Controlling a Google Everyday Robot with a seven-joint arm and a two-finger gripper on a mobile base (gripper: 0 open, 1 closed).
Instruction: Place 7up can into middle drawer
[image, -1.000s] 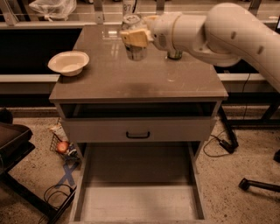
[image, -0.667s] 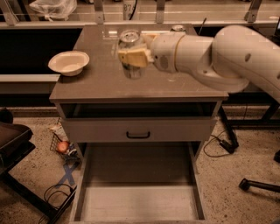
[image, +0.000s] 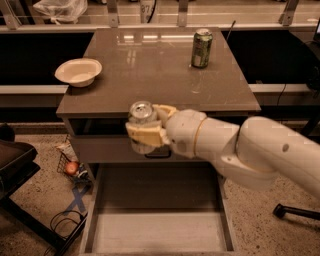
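**Holding the 7up can (image: 142, 111) in front of the desk, above the open middle drawer (image: 155, 235)**

Filling the upper half of the frame, the brown desk (image: 150, 70) carries only two things. Below it, from the right edge toward the centre, reaches the robot's bulky white arm (image: 260, 150). At the bottom of the frame the middle drawer stands pulled out, its flat grey floor bare and its low side walls showing left and right. Between desk top and drawer sits a closed grey drawer front (image: 100, 147), its dark handle partly hidden behind the arm. A pale bowl (image: 78, 71) rests at the upper left of the desk, and a darker green can (image: 201, 48) stands upright at the upper right, well apart from the bowl. Smallest is the load itself: the pincer (image: 145, 125), just left of centre, is clamped around the silvery 7up can. One beige finger wraps across its front, and the can is held upright with its silver top facing up.

By my reading, the step in hand is the transfer. The can is off the desk, level with the closed front, and not yet inside the drawer. The next move calls for lowering it straight toward the drawer floor, clear of the side walls. Once it stands on the floor, the pincer should release it.
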